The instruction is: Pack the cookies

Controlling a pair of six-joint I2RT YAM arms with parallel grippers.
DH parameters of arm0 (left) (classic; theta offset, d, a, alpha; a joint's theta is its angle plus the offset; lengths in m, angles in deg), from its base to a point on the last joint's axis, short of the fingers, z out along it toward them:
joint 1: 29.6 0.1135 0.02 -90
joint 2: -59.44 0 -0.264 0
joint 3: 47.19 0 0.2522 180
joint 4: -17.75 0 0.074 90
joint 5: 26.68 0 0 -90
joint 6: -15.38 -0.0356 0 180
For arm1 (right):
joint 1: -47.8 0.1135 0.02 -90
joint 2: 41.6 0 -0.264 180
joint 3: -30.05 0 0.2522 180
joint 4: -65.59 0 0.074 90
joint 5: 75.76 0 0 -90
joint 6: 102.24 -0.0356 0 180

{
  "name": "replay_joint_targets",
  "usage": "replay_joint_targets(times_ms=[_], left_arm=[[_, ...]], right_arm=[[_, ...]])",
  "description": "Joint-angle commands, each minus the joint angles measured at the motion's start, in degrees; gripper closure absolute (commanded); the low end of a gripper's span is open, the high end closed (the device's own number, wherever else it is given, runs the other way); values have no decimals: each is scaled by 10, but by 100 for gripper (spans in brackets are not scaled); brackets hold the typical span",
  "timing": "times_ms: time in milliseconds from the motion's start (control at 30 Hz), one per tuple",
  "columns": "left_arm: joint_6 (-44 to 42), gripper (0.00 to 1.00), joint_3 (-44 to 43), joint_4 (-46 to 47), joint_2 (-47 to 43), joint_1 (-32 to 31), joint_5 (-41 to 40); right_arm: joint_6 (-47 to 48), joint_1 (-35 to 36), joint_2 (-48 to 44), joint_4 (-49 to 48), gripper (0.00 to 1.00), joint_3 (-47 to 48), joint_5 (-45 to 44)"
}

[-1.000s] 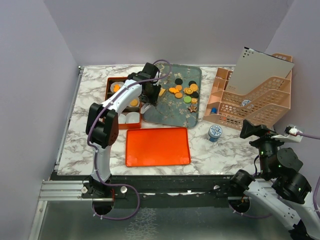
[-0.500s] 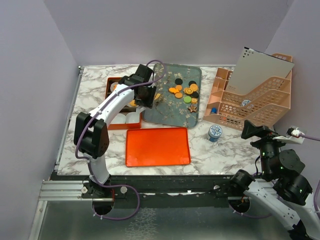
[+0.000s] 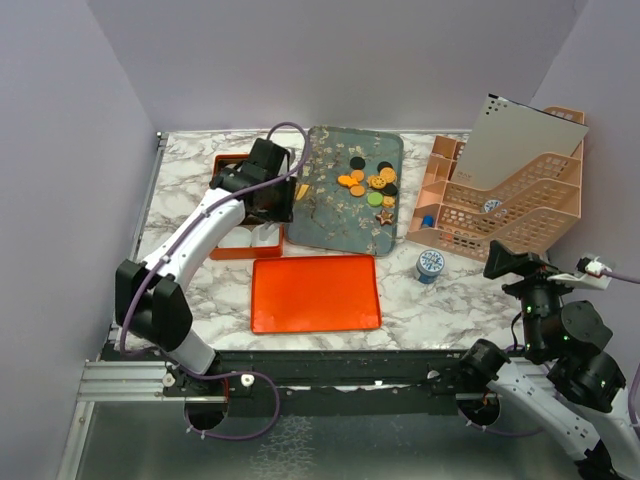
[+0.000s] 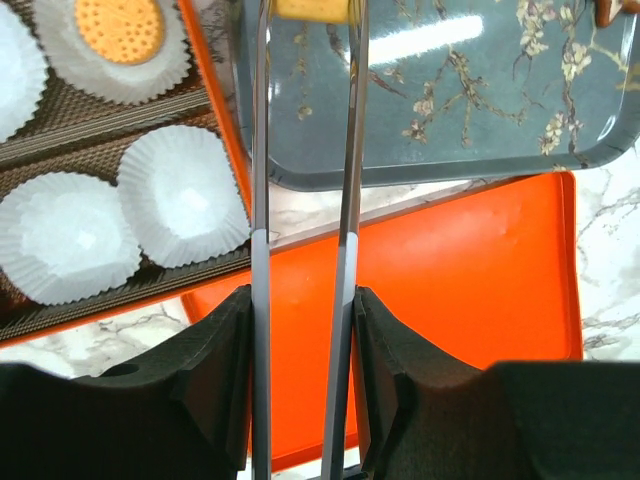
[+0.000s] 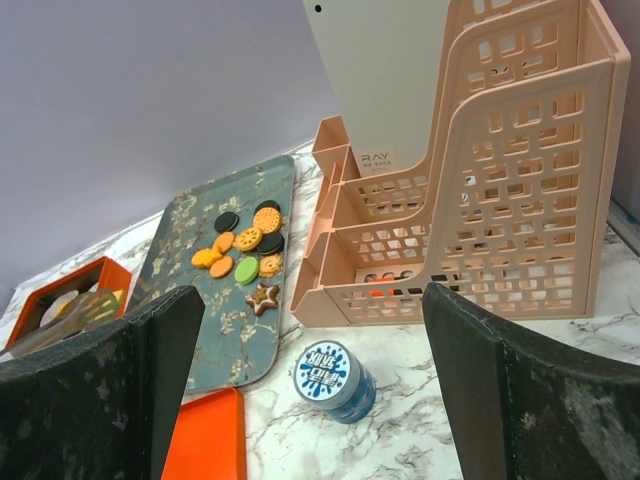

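- Marble-patterned table (image 3: 200, 300) under lavender walls carries a blossom-printed tray (image 3: 330, 215) in the middle. An orange lid (image 3: 315, 292) lies flat on its near side.
- Most of the cookies (image 3: 368, 183) lie flat, faces up, on the right half of that tray. The loose cluster is longer from far to near than across. A star-shaped one (image 3: 385, 216) lies at its near end.
- The left gripper (image 4: 305, 380) is clamped on a pair of metal tongs (image 4: 260, 200). Their long axis runs straight out ahead of the fingers.
- The tong tips pinch one orange cookie (image 4: 310, 8). It is seen at the top edge of the wrist view, spanning crosswise between the tips, against the tray.
- An orange box (image 4: 215, 110) sits left of the tray and holds white paper liners (image 4: 185, 195). One liner holds a biscuit (image 4: 120, 25) lying flat.
- The right gripper (image 5: 320, 390) hangs at the near right with its fingers spread wide and holds nothing.
- A blue-and-white tin (image 5: 328, 378) stands upright in front of a peach file rack (image 5: 480, 200).
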Motion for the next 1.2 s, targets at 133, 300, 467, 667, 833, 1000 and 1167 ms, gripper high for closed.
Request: replay_joint_targets(times_ms=[133, 300, 467, 667, 833, 1000, 1167], left_arm=[[51, 100, 56, 22, -99, 69, -45], [68, 100, 83, 25, -130, 108, -69], [80, 100, 102, 31, -142, 129, -85], [87, 100, 117, 39, -137, 139, -106], [90, 100, 131, 50, -126, 148, -130], [90, 100, 146, 64, -113, 157, -146], [92, 100, 154, 79, -97, 161, -143]], right_arm=[[-8, 1, -15, 13, 0, 4, 12], [-8, 1, -19, 13, 0, 4, 13], [-8, 1, -20, 13, 0, 3, 14], [-9, 1, -20, 14, 0, 3, 13], [-10, 1, -21, 14, 0, 3, 12], [-10, 1, -21, 14, 0, 3, 12], [-10, 1, -20, 15, 0, 4, 12]])
